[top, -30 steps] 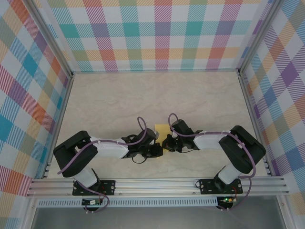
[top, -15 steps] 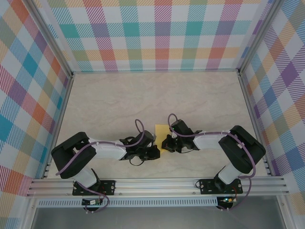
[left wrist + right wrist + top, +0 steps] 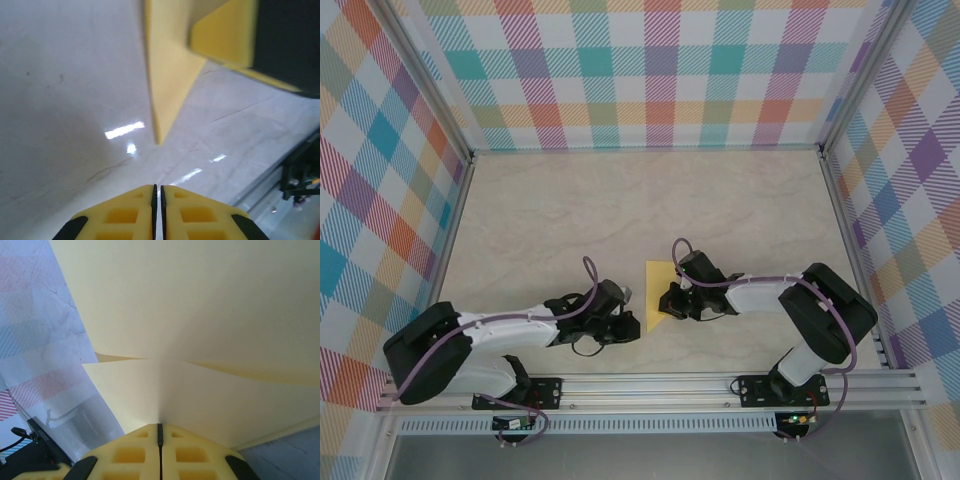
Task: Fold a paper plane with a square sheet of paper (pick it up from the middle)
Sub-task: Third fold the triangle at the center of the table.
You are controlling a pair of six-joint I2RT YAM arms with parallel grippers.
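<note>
**Sheet Anchored by One Gripper**

The square sheet of paper (image 3: 657, 283) lies partly folded on the table (image 3: 570, 210). We judge the right gripper (image 3: 160, 426) pinches it to anchor the fold. The left gripper (image 3: 157, 187), pressed together and empty, sits nearby, apart.

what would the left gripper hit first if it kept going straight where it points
Probably the pointed tip of the yellow paper, straight ahead of the left gripper; depth is unclear.
</note>
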